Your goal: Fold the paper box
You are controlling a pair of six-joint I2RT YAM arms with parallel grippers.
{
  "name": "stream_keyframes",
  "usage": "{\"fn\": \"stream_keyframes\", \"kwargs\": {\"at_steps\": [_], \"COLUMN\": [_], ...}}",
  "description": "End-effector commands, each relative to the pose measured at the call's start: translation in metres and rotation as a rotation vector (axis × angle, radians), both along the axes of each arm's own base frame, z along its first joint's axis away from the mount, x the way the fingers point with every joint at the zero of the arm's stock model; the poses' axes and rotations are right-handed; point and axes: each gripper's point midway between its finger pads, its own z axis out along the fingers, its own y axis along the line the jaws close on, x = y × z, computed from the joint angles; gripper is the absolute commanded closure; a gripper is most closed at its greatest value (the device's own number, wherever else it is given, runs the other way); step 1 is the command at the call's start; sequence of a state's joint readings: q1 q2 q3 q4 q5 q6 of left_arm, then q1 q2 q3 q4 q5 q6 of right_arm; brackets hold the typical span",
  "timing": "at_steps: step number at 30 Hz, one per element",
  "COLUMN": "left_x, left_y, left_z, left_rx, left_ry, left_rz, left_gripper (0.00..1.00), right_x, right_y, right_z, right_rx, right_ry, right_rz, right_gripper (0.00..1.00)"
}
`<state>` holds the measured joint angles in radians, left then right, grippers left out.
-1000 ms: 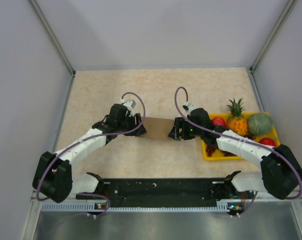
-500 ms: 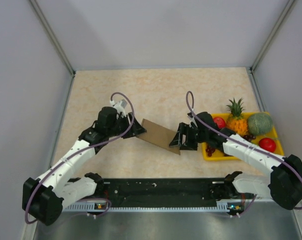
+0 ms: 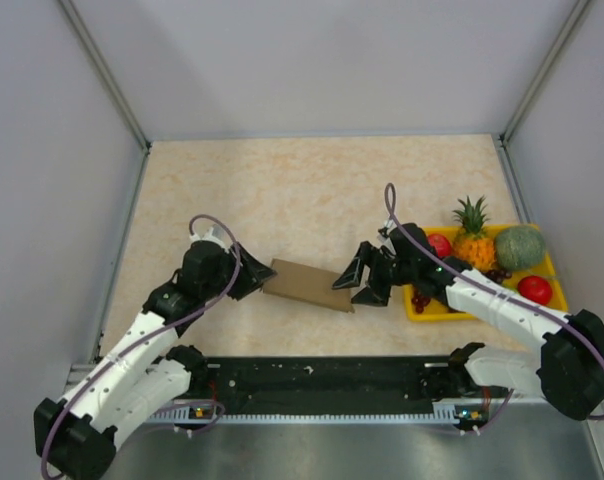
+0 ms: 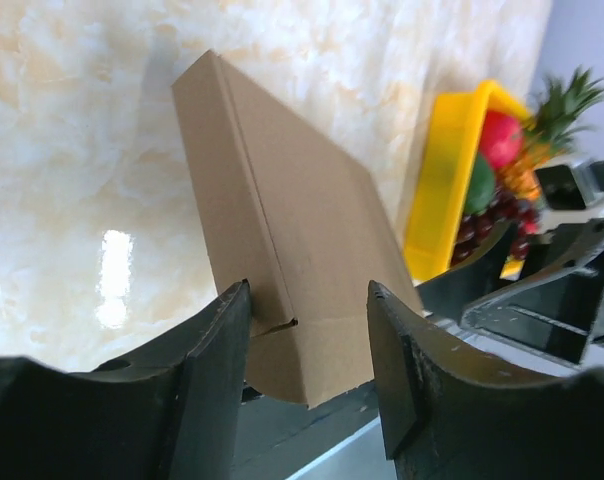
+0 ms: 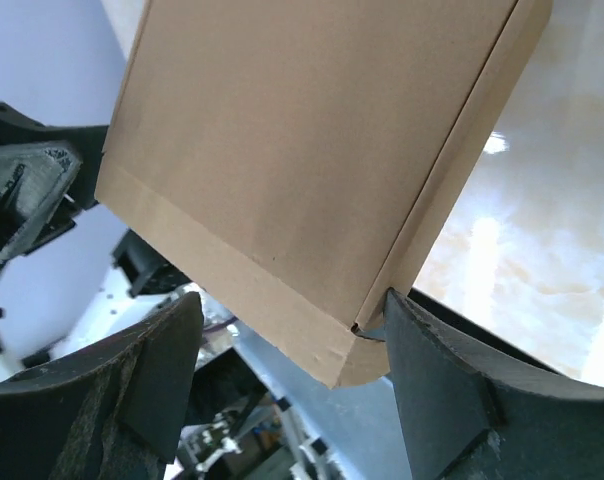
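**Cardboard caught end to end between two grippers**

Count of the task's things: one paper box [image 3: 304, 284], plain brown kraft, collapsed into a long thin slab. It is held up above the front middle of the table [image 3: 312, 190], slanting a little so that its right end is closer to the arm bases. It does not rest flat on the marble-patterned top.

Two grippers meet it, one at each end. The left gripper [image 3: 260, 280] is at the box's left end; its wrist view shows its two black fingers [image 4: 217, 390] spread apart, with the short end of the box filling the gap between them. The right gripper [image 3: 348, 288] is at the opposite end; its two fingers [image 5: 452, 400] are likewise splayed wide, one corner of the box lying in the gap and touching the right-hand finger. Which of the four fingers press on the cardboard cannot be told.

One yellow tray [image 3: 427, 314] stands to the right of the box, just behind the right gripper's wrist. It holds one pineapple [image 3: 473, 243], one green melon [image 3: 520, 247], two red fruits [image 3: 438, 243] and one bunch of dark grapes [image 3: 420, 298] (part of the bunch hidden by the arm).
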<state>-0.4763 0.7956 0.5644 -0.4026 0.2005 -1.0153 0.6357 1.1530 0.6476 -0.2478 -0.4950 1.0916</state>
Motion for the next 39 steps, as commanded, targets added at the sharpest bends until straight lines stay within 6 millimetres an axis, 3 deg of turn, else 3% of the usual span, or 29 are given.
{"fn": "stream_keyframes", "kwargs": {"at_steps": [1,6,14,24,35,39], "left_x": [-0.023,-0.032,-0.039,-0.027,-0.016,-0.015], "left_y": [-0.031,-0.037,-0.024,-0.028,-0.028,-0.029], "left_z": [0.063,0.056,0.077,0.078,0.054,0.035], "left_rx": [-0.296,-0.354,-0.411,-0.434,-0.407,-0.355], "left_ry": [0.097,0.253,0.347,0.423,0.463,0.501], "left_rz": [-0.012,0.012,0.154,0.235,0.288,0.295], "left_gripper": [0.46,0.48,0.47,0.48,0.49,0.49], "right_x": [0.016,0.023,0.026,0.043,0.064,0.073], "right_y": [0.044,0.051,0.050,0.046,0.049,0.053], "right_z": [0.132,0.135,0.134,0.133,0.130,0.133], "right_rx": [0.386,0.423,0.453,0.448,0.367,0.349], "right_ry": [-0.137,-0.027,0.143,0.250,0.287,0.282], "right_rz": [0.063,0.021,-0.070,-0.183,-0.227,-0.232], "right_gripper": [0.29,0.29,0.29,0.29,0.29,0.29]}}
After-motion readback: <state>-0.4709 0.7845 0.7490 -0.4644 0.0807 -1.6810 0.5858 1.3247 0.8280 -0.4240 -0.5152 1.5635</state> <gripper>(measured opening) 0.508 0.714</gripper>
